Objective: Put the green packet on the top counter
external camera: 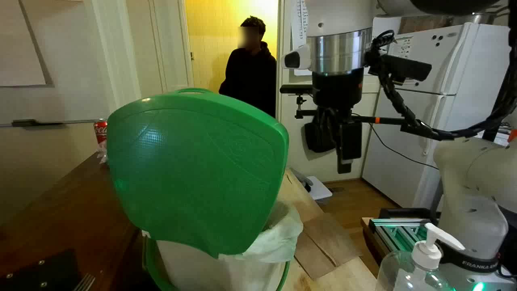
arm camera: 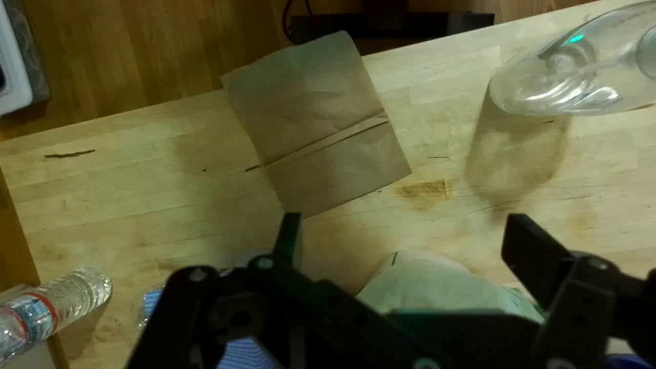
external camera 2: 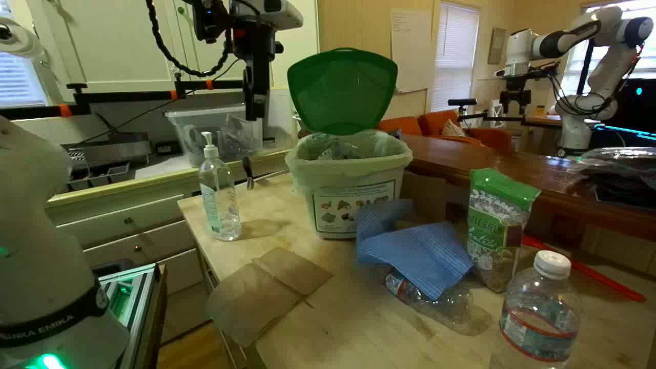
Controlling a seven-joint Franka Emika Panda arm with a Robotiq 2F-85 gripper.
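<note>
Along the back of an exterior view, the brown top counter [external camera 2: 441, 154] is running behind your work area; it's prob. your target, b/c it's sitting higher than the pale table [external camera 2: 348, 323], & no drop-off is happening there yet. Your robot arm [external camera: 472, 206] is standing beside that table, carrying nothing. Next size down, the white bin [external camera 2: 353, 177] is standing on the table w/ its green lid [external camera: 198, 169] swinging up; in an exterior view that lid is blocking much of the scene, & the thing you're after isn't showing there. The blue cloth [external camera 2: 420, 246] is lying over a clear bottle [external camera 2: 441, 307] that's resting on its side, just beside your green packet [external camera 2: 499, 225]. That packet is standing upright on the table, near the counter; a capped water bottle [external camera 2: 540, 318] is standing in front of it, & I'm not seeing well enough to say if cloth & packet are touching. Last, your claw [arm camera: 403, 228] is hanging near the bin, well apart from the packet, spreading wide & gripping nothing. In the wrist view, brown paper [arm camera: 318, 123] & part of the bin are showing, not the packet. Progress-wise, I'm judging you're at approx. the start: nothing's getting picked up ATM. You're prob. facing the whole job: moving over, lowering btwn cloth & bottle, closing on the packet, lifting it above the counter's edge, setting it down, letting go.
</note>
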